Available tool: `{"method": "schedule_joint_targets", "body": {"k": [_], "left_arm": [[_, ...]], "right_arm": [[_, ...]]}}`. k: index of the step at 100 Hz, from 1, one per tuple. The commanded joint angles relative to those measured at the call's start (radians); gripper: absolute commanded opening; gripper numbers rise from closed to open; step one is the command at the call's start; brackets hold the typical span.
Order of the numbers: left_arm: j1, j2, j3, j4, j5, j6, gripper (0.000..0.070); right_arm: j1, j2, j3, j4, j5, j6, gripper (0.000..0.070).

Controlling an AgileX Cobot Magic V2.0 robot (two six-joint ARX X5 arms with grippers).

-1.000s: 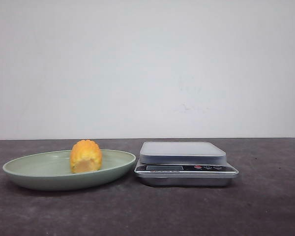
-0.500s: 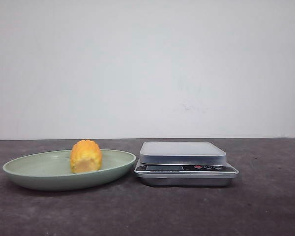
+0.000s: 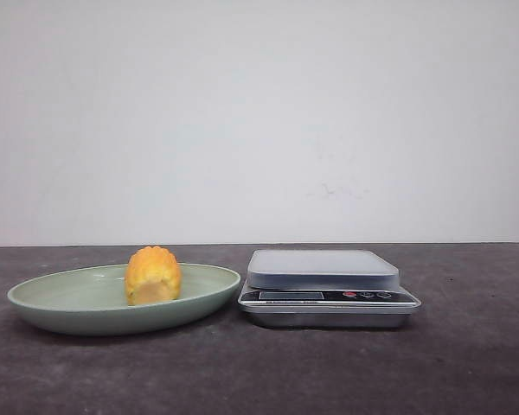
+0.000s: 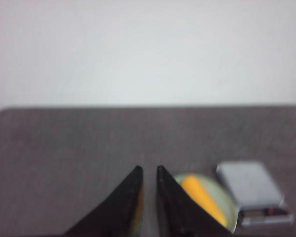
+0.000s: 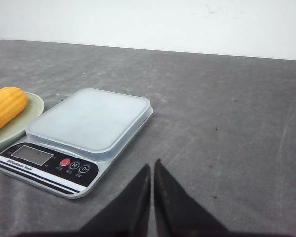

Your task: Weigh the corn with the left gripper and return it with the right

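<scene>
The corn (image 3: 153, 274), a stubby yellow-orange cob, lies on a pale green plate (image 3: 52, 298) at the left of the table. A silver digital scale (image 3: 322, 268) with an empty platform stands just right of the plate. Neither gripper shows in the front view. In the blurred left wrist view, my left gripper (image 4: 149, 170) has its jaws slightly parted and empty, held high and back from the corn (image 4: 202, 197), plate (image 4: 228, 210) and scale (image 4: 251, 185). My right gripper (image 5: 152, 167) is shut and empty, held above the table, back and to the right of the scale (image 5: 89, 121). The corn (image 5: 7, 106) and plate (image 5: 33, 109) show beyond the scale.
The table (image 3: 467, 363) is dark grey, with a white wall behind it. The scale's display and buttons (image 5: 71, 165) face the front edge.
</scene>
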Motion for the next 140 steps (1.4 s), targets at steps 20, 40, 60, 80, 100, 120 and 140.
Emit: {"method": "schedule_joint_targets", "body": {"k": [20,40,60,80,100,120,140], "left_arm": [[0.091,-0.227,-0.580,0.610,0.300,0.013,0.0000],[0.153,-0.404,-0.981,0.885,0.348,0.013,0.0000],[0.200,-0.529,-1.306,1.023,0.333,0.013,0.0000],[0.234,-0.600,-1.513,1.135,0.332,-0.013,0.0000],[0.238,-0.627,-1.625,1.218,0.233,-0.002,0.0000],[0.267,-0.627,-1.701,1.223,0.077,-0.002,0.0000],[0.362,-0.627,-1.732,1.231,0.087,0.003,0.0000]], "right_arm": [[0.000,-0.001,-0.002,-0.001,-0.002,0.007,0.0006],[0.000,-0.001,-0.002,-0.001,-0.002,0.007,0.0006],[0.000,-0.001,-0.002,-0.001,-0.002,0.007,0.0006],[0.000,-0.001,-0.002,-0.001,-0.002,0.007,0.0006],[0.000,-0.001,-0.002,-0.001,-0.002,0.007,0.0006],[0.000,-0.001,-0.002,-0.001,-0.002,0.007,0.0006],[0.000,-0.001,-0.002,-0.001,-0.002,0.007,0.0006]]}}
